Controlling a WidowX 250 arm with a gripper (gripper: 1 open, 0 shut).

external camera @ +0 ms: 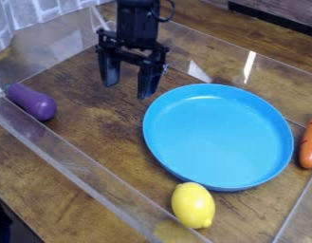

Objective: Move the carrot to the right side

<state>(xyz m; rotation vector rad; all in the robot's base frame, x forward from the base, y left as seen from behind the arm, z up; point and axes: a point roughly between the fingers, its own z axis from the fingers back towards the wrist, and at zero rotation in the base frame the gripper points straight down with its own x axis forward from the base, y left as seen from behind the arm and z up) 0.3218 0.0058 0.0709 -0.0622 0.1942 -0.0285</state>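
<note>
The carrot (309, 143), a small orange-red toy with rounded ends, lies at the right edge of the picture, just beyond the rim of the blue plate (171, 112). My black gripper (130, 84) hangs over the wooden table at the upper middle, left of the plate's far rim and far from the carrot. Its two fingers point down and stand apart, open, with nothing between them.
A purple eggplant (31, 102) lies at the left. A yellow lemon (192, 205) sits near the front edge, below the plate. Clear plastic walls (69, 166) run around the wooden tabletop, front left and along the back.
</note>
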